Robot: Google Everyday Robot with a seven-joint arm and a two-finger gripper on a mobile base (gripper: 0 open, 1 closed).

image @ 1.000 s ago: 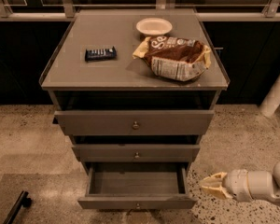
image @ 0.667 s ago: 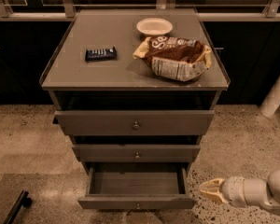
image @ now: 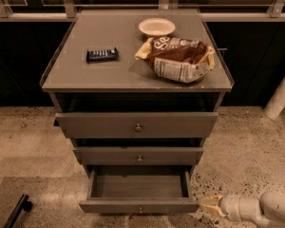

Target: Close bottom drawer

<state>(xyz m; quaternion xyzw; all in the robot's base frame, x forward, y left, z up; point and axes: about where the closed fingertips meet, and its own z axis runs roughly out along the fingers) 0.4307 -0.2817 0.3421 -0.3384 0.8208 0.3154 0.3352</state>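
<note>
The bottom drawer of the grey-brown cabinet is pulled far out, its shallow box empty, with a small round knob at the centre of its slim front panel. The two drawers above it, the middle one and the top one, stand slightly open. My gripper is low at the lower right, its cream tip just right of the bottom drawer's front right corner, close to it. The white arm runs off to the right.
On the cabinet top lie a dark candy bar, a white bowl and a brown chip bag. A black bar lies on the speckled floor at lower left. A white post stands at right.
My gripper has moved down and a little left, from beside the drawer's right side to level with its front panel corner. The drawers have not moved.
</note>
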